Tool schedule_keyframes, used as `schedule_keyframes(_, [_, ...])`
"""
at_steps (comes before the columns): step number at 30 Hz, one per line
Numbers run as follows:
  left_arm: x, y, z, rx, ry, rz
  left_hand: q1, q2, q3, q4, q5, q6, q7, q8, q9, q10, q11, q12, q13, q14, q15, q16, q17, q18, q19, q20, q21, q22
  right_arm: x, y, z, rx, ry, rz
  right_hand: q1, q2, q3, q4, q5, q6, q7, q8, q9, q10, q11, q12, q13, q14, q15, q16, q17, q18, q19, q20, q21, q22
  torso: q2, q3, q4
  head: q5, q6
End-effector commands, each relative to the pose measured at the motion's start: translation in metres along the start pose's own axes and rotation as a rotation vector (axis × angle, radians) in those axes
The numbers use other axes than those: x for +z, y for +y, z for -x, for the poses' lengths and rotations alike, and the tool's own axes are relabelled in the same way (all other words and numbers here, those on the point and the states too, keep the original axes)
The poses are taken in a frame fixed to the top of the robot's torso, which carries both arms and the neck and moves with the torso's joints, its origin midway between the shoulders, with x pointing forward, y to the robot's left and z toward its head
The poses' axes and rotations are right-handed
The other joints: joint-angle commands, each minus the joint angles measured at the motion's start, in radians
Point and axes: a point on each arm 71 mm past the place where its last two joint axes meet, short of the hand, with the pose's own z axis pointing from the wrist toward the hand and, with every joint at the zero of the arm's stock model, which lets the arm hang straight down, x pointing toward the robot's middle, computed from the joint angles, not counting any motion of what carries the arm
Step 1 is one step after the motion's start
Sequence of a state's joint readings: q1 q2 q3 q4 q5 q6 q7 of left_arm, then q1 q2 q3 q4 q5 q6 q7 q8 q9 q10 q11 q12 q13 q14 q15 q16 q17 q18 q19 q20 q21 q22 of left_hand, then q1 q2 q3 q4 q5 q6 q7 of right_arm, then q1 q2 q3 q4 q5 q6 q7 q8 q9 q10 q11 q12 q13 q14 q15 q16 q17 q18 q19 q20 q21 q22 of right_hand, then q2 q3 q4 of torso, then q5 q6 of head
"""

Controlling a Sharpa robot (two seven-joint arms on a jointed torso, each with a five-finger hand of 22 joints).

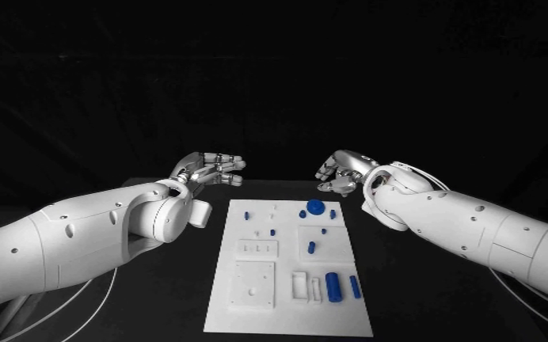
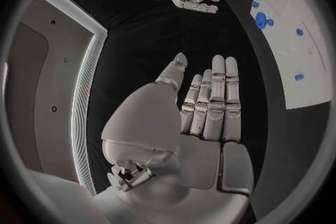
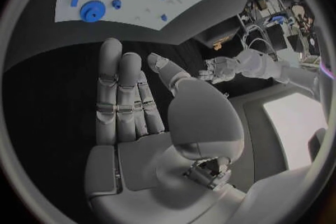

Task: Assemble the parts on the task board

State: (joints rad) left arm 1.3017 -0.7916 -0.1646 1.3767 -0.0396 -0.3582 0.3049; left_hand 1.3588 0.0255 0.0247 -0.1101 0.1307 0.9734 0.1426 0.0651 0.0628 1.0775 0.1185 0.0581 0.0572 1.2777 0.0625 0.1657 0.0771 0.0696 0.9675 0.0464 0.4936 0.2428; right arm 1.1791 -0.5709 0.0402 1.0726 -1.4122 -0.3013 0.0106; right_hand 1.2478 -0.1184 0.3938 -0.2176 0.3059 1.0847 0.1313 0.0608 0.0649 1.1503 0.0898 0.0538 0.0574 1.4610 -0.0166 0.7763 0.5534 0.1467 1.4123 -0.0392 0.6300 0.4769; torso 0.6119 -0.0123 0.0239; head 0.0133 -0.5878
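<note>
Black surface (image 1: 171, 294) is carrying the white task board (image 1: 288, 310) at its middle, and in the head view both arms are hovering beyond the board's far end, well apart from it. Left robot hand (image 1: 211, 169) is hanging off the board's far left corner with fingers straight and nothing in them; right robot hand (image 1: 343, 173) is hanging off the far right corner, fingers loosely curved and likewise empty. On the board, a round blue gear (image 1: 315, 205) is lying near the far edge, with small blue pegs (image 1: 302, 214) just beside it and two longer blue cylinders (image 1: 333, 287) resting toward the near right corner. From the left wrist view, the left palm is showing flat with fingers straight together, holding nothing, the board (image 2: 308, 84) off to one side. From the right wrist view, the right fingers are extended and empty, the gear (image 3: 92, 11) lying ahead of them. Judging from this, a first pick is pending; doing it well probably means lowering the right hand over one part, pinching it squarely and keeping it upright.
</note>
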Motion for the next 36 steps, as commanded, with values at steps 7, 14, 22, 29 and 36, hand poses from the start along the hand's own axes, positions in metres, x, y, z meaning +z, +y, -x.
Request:
schedule_keyframes(7, [-0.002,-0.022,-0.011,0.003,0.101,-0.070,-0.006,0.013,0.002,-0.015,0.004,0.019,0.002,0.000,0.001,0.020,0.002,0.001,0.001,0.000,0.004,0.006,-0.001,-0.006,-0.023,0.001,0.024,0.011,0.012,0.008,-0.006,-0.255,0.022,-0.008,0.002,-0.025,0.022,0.005,-0.002,-0.012,-0.005,0.001,-0.001,-0.023,0.002,0.004,0.001,-0.010,0.006,0.053,-0.008,0.011,-0.030,0.007,0.046,0.117,0.057,-0.0053,0.0354,-0.023,0.016])
schedule_keyframes(14, [-0.004,-0.032,-0.014,-0.001,0.116,-0.087,-0.008,0.015,0.002,-0.022,0.004,0.016,-0.001,0.000,0.001,0.013,-0.001,0.002,0.001,0.022,-0.005,0.019,0.003,-0.003,-0.013,-0.007,0.054,0.023,0.017,0.012,-0.009,-0.310,0.019,0.002,0.008,-0.030,0.024,0.006,-0.005,-0.012,-0.006,0.001,-0.001,-0.025,0.002,0.003,0.001,-0.009,0.007,0.075,-0.014,0.017,-0.020,0.008,0.031,0.171,0.085,-0.0105,0.0482,-0.042,0.032])
schedule_keyframes(22, [-0.004,-0.039,-0.017,-0.004,0.130,-0.100,-0.009,0.015,0.001,-0.023,0.004,0.017,-0.003,0.000,0.001,0.013,-0.002,0.002,0.001,0.021,-0.005,0.019,0.002,-0.003,-0.019,-0.007,0.061,0.025,0.020,0.017,-0.014,-0.364,0.025,0.009,0.018,-0.038,0.036,-0.002,-0.020,-0.008,-0.008,0.001,-0.001,-0.023,0.002,0.004,0.001,-0.015,0.009,0.100,-0.020,0.022,-0.013,0.010,0.018,0.232,0.111,-0.0091,0.0563,-0.045,0.047])
schedule_keyframes(29, [-0.003,-0.041,-0.022,-0.008,0.145,-0.101,-0.011,0.014,-0.001,-0.023,0.002,0.011,0.005,0.000,0.001,0.007,0.003,0.001,0.001,0.020,-0.002,0.019,0.002,-0.003,-0.022,-0.006,0.063,0.025,0.022,0.016,-0.018,-0.383,0.042,0.005,0.020,-0.043,0.052,-0.011,-0.046,-0.010,-0.011,0.001,-0.001,-0.030,0.002,0.004,0.001,-0.016,0.009,0.105,-0.024,0.024,-0.010,0.010,0.001,0.263,0.128,-0.0103,0.0568,-0.052,0.053])
schedule_keyframes(36, [-0.003,-0.041,-0.023,-0.010,0.152,-0.100,-0.010,0.014,-0.003,-0.024,0.002,0.007,0.005,0.000,0.001,0.003,0.004,0.001,0.001,0.020,-0.002,0.020,0.002,-0.001,-0.022,-0.005,0.065,0.024,0.021,0.012,-0.022,-0.386,0.067,-0.005,0.018,-0.041,0.046,-0.011,-0.043,-0.009,-0.012,0.001,-0.001,-0.035,0.003,0.003,0.000,-0.017,0.010,0.108,-0.028,0.024,0.002,0.012,-0.036,0.307,0.141,-0.0096,0.0579,-0.058,0.057])
